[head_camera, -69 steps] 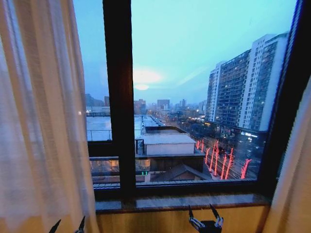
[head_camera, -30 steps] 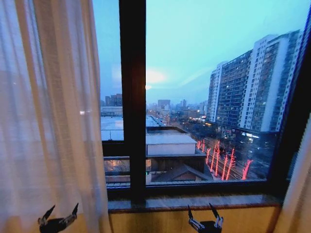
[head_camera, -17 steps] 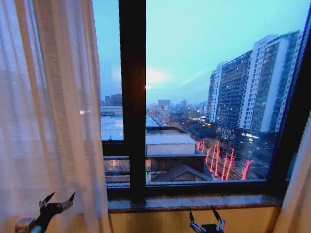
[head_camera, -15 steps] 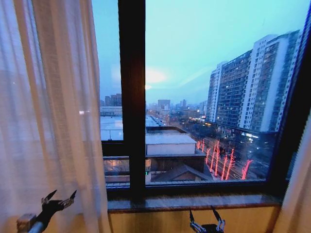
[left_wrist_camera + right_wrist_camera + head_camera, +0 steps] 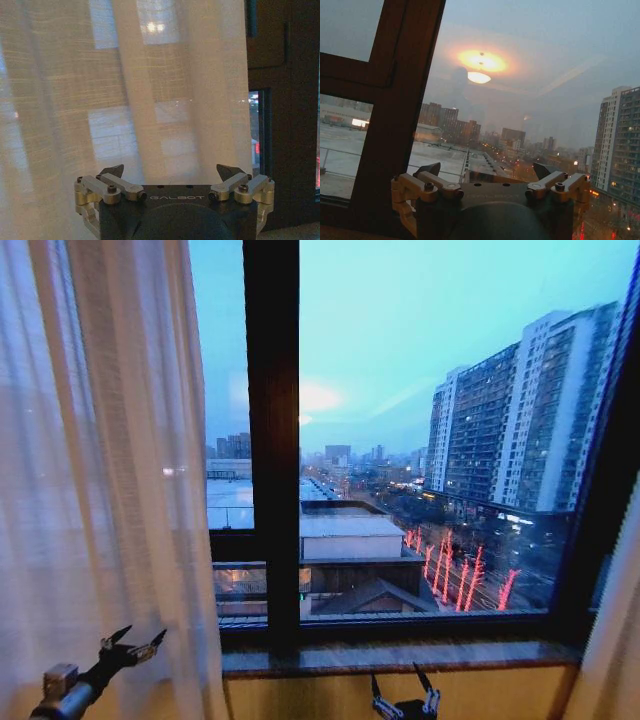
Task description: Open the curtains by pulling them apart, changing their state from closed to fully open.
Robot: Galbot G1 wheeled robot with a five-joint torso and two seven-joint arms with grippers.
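The curtains are sheer white. The left panel (image 5: 100, 490) hangs in folds over the left third of the window, and a strip of the right panel (image 5: 618, 640) shows at the right edge. My left gripper (image 5: 138, 640) is open, low in front of the left panel near its inner edge. In the left wrist view the left gripper (image 5: 171, 172) faces the fabric (image 5: 125, 90) with nothing between its fingers. My right gripper (image 5: 398, 682) is open and empty, low before the sill. In the right wrist view the right gripper (image 5: 487, 170) points at bare glass.
A dark vertical window frame post (image 5: 272, 440) stands right of the left panel, and also appears in the wrist views (image 5: 280, 125) (image 5: 395, 115). A stone sill (image 5: 400, 655) runs along the window's bottom. City buildings lie beyond the glass.
My left gripper has risen in front of the left panel's lower part, its arm now showing. My right gripper has shifted a little left. The curtains have not moved since a second ago.
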